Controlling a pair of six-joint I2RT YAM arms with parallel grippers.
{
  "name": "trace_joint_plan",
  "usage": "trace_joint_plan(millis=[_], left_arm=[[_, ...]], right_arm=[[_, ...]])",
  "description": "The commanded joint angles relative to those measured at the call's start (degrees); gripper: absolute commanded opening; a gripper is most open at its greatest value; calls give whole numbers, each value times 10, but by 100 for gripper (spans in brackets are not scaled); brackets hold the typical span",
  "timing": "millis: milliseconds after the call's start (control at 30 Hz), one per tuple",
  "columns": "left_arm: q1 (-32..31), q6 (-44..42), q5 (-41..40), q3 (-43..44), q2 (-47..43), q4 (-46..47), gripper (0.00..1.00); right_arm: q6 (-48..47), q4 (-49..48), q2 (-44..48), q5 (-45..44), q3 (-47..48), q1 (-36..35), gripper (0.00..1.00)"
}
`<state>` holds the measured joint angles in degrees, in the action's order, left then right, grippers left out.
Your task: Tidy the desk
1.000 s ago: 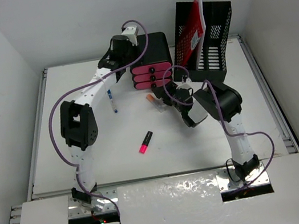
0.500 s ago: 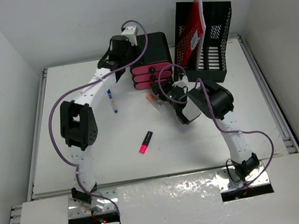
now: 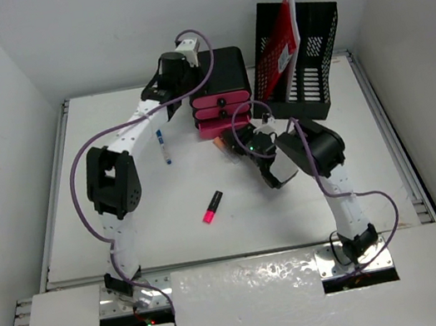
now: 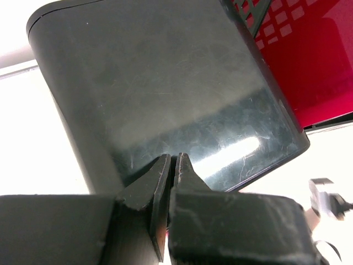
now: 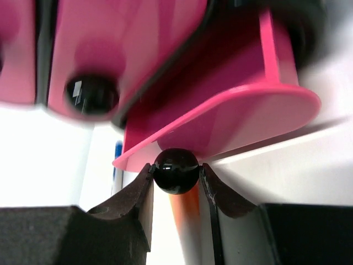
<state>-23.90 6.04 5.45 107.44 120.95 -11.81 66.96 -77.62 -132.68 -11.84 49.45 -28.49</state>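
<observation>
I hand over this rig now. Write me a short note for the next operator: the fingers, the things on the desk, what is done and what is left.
Left gripper: fingers shut, holding nothing, at the black top of the drawer unit.
Right gripper: fingers shut on the black knob of a pink drawer, which is partly pulled out.
Loose on the desk: pink highlighter, blue pen, orange item below the open drawer.
Done: one drawer opened.
Left: probably put the loose items away, then shut the drawer.
</observation>
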Motion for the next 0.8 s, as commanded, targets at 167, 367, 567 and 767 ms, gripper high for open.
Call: trace_joint_plan(millis=[167, 367, 567, 767], left_arm=[[9, -4, -11, -29, -16, -60, 0], [9, -4, -11, -41, -30, -54, 0], [9, -4, -12, -54, -44, -47, 0], [9, -6, -14, -58, -54, -39, 0]], right_arm=[[5, 20, 115, 23, -138, -39, 0], [4, 60, 159, 41, -173, -55, 0], [-51, 104, 201, 67, -169, -64, 26], [-247, 309, 281, 149, -110, -70, 64]])
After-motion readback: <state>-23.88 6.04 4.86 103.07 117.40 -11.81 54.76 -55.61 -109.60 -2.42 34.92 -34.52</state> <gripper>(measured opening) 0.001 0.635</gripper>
